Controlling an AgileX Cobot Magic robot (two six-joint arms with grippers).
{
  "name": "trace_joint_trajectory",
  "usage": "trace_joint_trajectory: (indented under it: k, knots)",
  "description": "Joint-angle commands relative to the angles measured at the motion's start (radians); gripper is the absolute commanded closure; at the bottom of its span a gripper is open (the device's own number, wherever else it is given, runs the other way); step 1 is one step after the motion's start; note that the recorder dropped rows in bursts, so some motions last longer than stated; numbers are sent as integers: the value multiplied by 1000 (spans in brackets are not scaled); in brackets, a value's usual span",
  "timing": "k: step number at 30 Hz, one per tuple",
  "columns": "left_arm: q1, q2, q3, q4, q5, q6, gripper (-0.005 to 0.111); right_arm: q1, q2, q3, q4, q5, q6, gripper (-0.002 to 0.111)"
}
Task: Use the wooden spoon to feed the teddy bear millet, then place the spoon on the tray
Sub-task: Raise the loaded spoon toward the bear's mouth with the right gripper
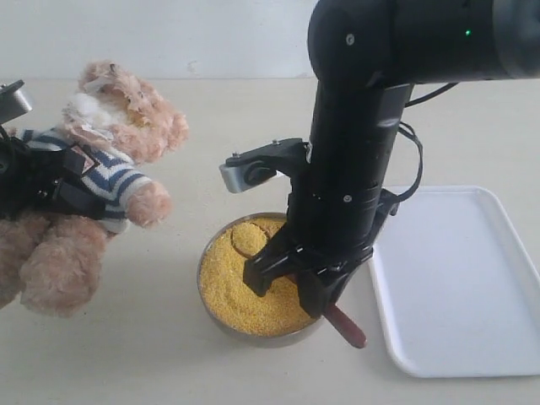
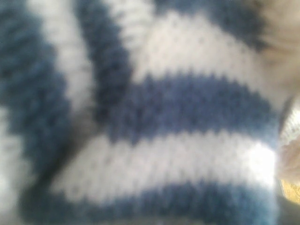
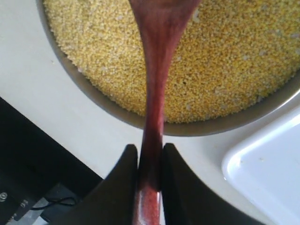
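The teddy bear (image 1: 118,126) leans back at the left, its striped shirt (image 2: 187,108) filling the blurred left wrist view. My left gripper (image 1: 34,181) clasps its torso; the fingers themselves do not show in the wrist view. The wooden spoon (image 3: 157,70) is pinched by its handle in my right gripper (image 3: 151,150), which is shut on it. Its handle end (image 1: 346,326) sticks out below the right gripper (image 1: 291,287). The spoon's bowl points over the millet (image 3: 234,56) and is cut off at the frame edge. The millet (image 1: 232,287) fills the metal bowl (image 1: 253,337). The tray (image 1: 460,278) lies right of the bowl, with nothing on it.
The metal bowl's rim (image 3: 93,96) sits close to the tray's corner (image 3: 267,173). The spoon's round bowl shows at the millet's far side (image 1: 249,236). The right arm's black body stands over the bowl and hides its right half. Beige tabletop lies between bear and bowl.
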Motion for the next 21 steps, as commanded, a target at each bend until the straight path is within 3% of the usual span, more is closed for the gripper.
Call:
trace_joint_trajectory:
  k: [1, 21]
  knots:
    - [-3, -12, 2, -18, 8, 24, 103, -4, -5, -46, 18, 5, 21, 109]
    - [-3, -12, 7, -28, 107, 80, 103, 34, 7, -291, 23, 5, 50, 109]
